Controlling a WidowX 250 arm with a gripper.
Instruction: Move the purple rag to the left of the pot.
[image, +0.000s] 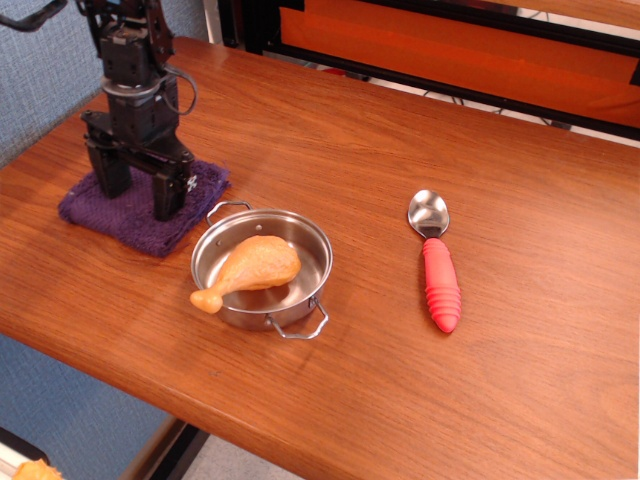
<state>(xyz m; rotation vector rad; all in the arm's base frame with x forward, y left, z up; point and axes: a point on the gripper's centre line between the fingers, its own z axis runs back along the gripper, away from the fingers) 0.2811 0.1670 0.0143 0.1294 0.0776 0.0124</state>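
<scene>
The purple rag (135, 213) lies flat on the wooden table, left of the pot and a little behind it, its right edge close to the pot's back handle. The pot (262, 267) is a shallow steel pan with two wire handles and holds an orange toy chicken drumstick (250, 268). My black gripper (137, 190) stands upright over the rag, jaws spread wide, with both fingertips (166, 203) down on the cloth. No cloth is bunched between the fingers.
A spoon with a red ribbed handle (437, 270) lies to the right of the pot. The table's left edge (40, 140) is close to the rag, with a blue-grey wall beyond it. An orange and black panel (460, 50) runs along the back.
</scene>
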